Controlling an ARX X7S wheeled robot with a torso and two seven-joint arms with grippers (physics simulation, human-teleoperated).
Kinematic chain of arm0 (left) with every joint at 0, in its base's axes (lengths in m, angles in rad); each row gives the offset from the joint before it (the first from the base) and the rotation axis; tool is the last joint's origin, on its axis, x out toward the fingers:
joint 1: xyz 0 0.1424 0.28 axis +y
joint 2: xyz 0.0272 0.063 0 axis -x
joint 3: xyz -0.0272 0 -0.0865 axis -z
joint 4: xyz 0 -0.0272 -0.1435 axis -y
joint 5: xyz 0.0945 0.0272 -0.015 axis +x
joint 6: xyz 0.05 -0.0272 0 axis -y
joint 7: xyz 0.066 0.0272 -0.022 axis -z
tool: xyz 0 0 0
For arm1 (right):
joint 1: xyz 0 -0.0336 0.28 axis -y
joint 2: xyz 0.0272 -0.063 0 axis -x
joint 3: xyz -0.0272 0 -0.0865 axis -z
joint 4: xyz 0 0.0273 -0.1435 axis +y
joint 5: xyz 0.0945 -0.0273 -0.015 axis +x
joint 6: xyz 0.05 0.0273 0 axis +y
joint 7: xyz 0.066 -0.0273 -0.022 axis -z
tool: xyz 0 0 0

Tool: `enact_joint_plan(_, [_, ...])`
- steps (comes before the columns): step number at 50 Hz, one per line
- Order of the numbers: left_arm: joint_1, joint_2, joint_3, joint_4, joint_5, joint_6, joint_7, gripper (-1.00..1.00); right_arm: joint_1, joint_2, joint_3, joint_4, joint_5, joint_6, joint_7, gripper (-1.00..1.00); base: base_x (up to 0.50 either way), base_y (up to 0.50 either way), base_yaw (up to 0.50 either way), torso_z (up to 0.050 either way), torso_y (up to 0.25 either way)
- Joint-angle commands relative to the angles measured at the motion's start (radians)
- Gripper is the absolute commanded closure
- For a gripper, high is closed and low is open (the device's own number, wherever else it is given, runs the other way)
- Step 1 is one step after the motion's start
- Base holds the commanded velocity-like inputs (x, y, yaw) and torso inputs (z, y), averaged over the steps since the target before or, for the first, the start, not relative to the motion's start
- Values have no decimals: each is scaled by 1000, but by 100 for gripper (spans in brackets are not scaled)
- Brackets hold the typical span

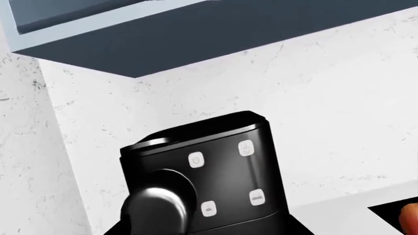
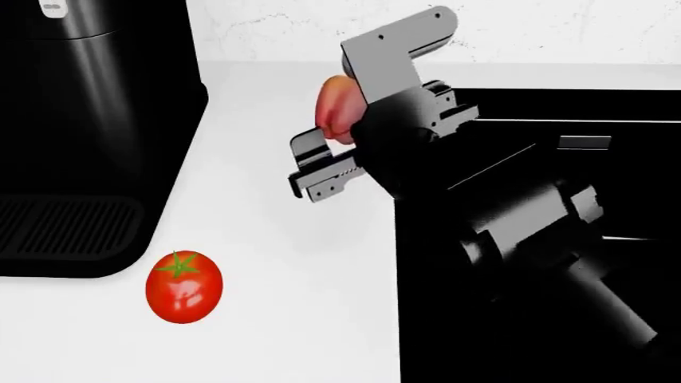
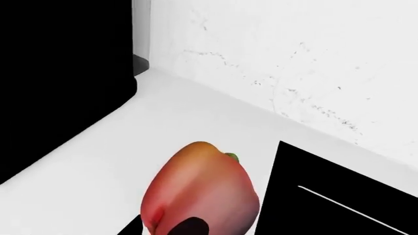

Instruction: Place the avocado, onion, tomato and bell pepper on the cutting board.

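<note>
The glossy red tomato (image 2: 183, 286) with its green cap lies on the white counter (image 2: 287, 263), near the front and left of my right arm. The pinkish-red bell pepper (image 2: 334, 106) is held up in the air in my right gripper (image 2: 319, 169). In the right wrist view the bell pepper (image 3: 201, 191) fills the space between the jaws, and one dark fingertip (image 3: 189, 227) overlaps its near side. The frame cuts off part of the jaws there. The avocado, the onion and the cutting board are out of view. My left gripper does not show.
A black coffee machine (image 2: 75, 136) stands at the left on the counter, and its button panel (image 1: 222, 181) fills the left wrist view. A black sink (image 2: 553, 104) lies to the right. A white marble wall (image 2: 532, 32) and an upper cabinet (image 1: 196, 34) close the back.
</note>
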Motion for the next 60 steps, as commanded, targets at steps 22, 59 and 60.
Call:
enact_joint_plan(22, [-244,-78,146,-107,-484,-51,-253,-100,238,409,162,-659,216,283,381,100,0,0,0,0,0])
enact_joint_plan(59, [-278,-26,373,-196,-650,-69,-226,-100,463,392,184,-566,177,405,339,100,0,0,0,0,0])
enact_joint_plan(60, [-275,-26,379,-198,-655,-65,-231,-100,467,390,184,-561,178,408,335,100,0,0,0,0,0])
